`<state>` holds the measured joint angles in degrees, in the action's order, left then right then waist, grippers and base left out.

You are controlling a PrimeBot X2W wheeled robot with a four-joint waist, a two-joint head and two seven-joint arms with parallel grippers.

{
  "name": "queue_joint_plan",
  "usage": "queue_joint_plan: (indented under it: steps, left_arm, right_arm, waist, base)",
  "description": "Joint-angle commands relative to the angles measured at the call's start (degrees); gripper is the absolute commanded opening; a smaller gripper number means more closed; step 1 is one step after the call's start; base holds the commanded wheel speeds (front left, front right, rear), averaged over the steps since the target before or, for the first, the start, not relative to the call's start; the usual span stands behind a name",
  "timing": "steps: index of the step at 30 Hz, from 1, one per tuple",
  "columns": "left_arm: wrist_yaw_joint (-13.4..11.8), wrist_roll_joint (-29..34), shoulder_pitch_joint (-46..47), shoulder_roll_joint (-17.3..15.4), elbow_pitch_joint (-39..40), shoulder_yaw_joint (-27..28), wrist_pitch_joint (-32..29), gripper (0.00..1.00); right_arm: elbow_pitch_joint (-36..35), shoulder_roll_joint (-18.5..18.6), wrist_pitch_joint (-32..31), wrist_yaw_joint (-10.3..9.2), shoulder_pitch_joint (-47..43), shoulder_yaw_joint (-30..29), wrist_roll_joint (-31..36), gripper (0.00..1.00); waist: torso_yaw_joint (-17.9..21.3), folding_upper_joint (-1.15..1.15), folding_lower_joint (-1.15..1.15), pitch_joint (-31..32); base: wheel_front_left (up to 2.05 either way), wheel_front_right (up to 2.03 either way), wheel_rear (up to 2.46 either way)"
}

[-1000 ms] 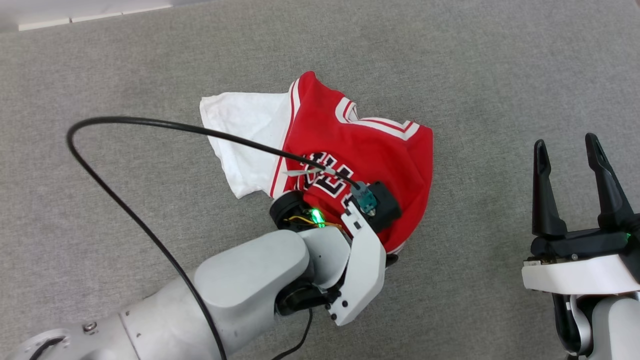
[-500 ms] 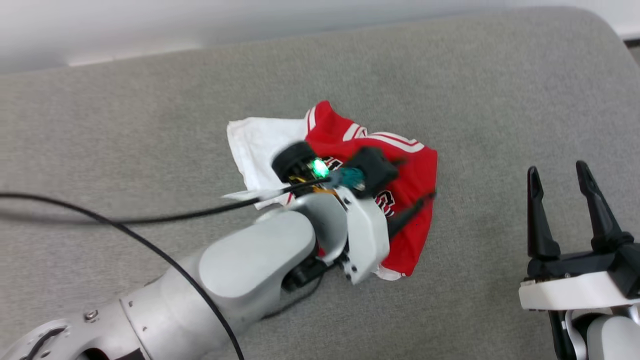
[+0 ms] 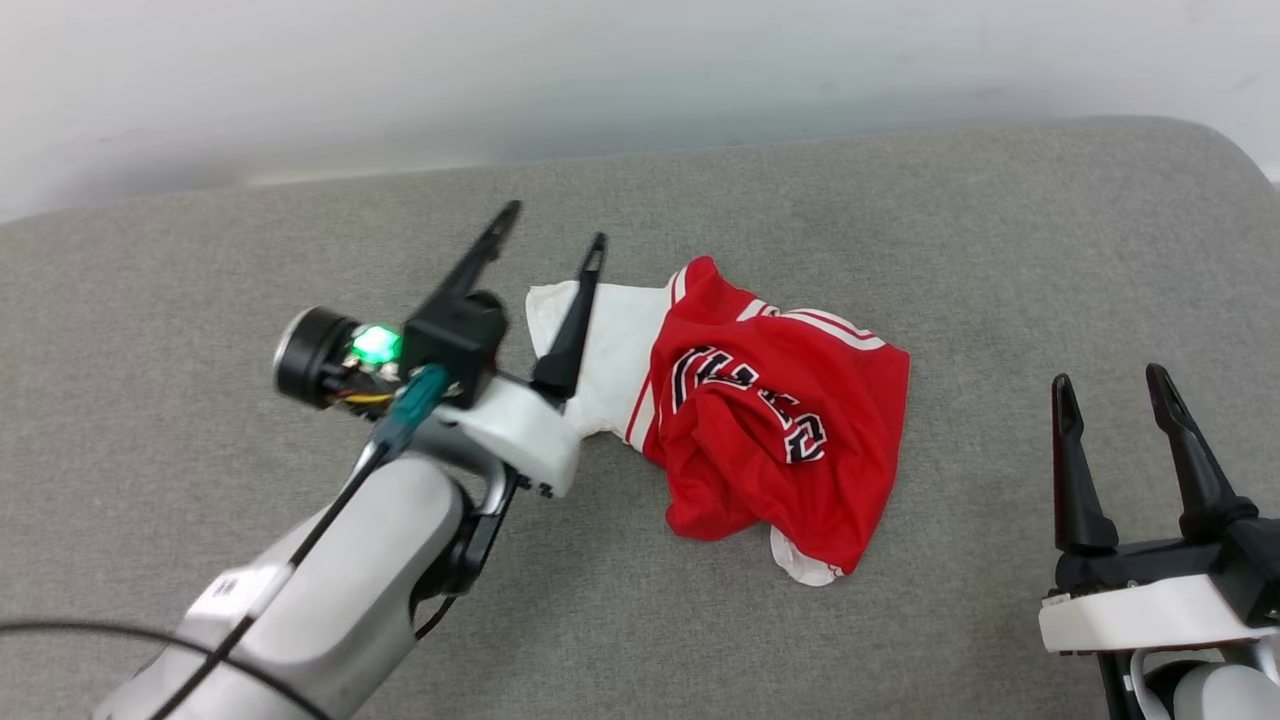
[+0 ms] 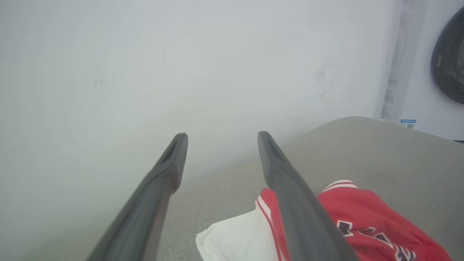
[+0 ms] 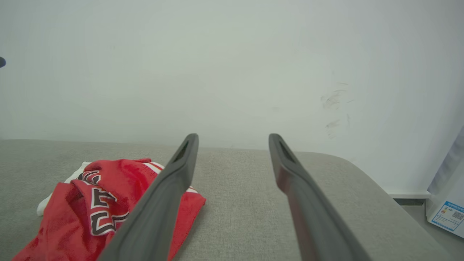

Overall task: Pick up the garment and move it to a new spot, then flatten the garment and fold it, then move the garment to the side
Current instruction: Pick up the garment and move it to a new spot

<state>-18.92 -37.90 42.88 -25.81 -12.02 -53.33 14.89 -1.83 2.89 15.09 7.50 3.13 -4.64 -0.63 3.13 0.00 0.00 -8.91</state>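
**Red garment heaped on the grey surface, both grippers empty**

The garment (image 3: 780, 430) lies crumpled on the grey padded surface (image 3: 1000, 250), well in from its far edge and from its rounded far-right corner. It sits between the 2 grippers. Its red body is bunched, with wrinkled black, white-outlined lettering facing up, and 1 white sleeve spreads flat toward the surface's left side.

The left gripper (image 3: 555, 222) stands wide, with nothing between its fingers, which point toward the pale wall (image 3: 600, 70). In the head view 1 finger crosses the white sleeve; it does not touch it. The right gripper (image 3: 1108, 376) is spread wide and empty, apart from the garment, toward the right edge.
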Motion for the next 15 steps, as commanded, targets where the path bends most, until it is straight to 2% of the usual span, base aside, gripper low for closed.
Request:
queue_joint_plan:
  steps: [1,4,8,11,15]
  left_arm:
    - [-2.36,2.78,-4.15,-0.93,2.96,3.66,0.38,1.00]
    - [-5.15,6.35,-11.23,-2.04,7.21,9.58,0.30,1.00]
    - [-7.31,10.65,-20.48,-1.07,11.50,17.58,0.30,1.00]
    - [-7.34,12.83,-24.55,-0.39,12.90,21.00,0.31,1.00]
    - [-6.14,16.52,-31.14,3.18,15.46,27.27,0.31,1.00]
  right_arm:
    - [0.03,-0.03,0.12,-0.02,-0.72,-0.14,-0.47,1.00]
    - [0.06,-0.03,0.12,-0.02,-0.95,-0.07,-0.85,1.00]
    - [-0.08,-0.04,0.12,-0.02,-1.54,-0.01,-1.58,1.00]
    - [-0.05,-0.03,0.12,-0.02,-1.81,-0.05,-1.92,1.00]
    - [0.16,-0.03,0.12,-0.02,-2.37,0.28,-2.95,1.00]
  waist:
    - [-0.76,0.00,0.00,0.66]
    - [-1.29,0.00,0.00,1.13]
    - [-2.00,0.00,0.00,1.71]
    - [-2.33,0.00,0.00,2.00]
    - [-2.96,0.00,0.00,2.64]
  base:
    - [0.00,0.00,0.00]
    - [0.00,0.00,0.00]
    - [0.00,0.00,0.00]
    - [0.00,0.00,0.00]
    - [0.00,0.00,0.00]
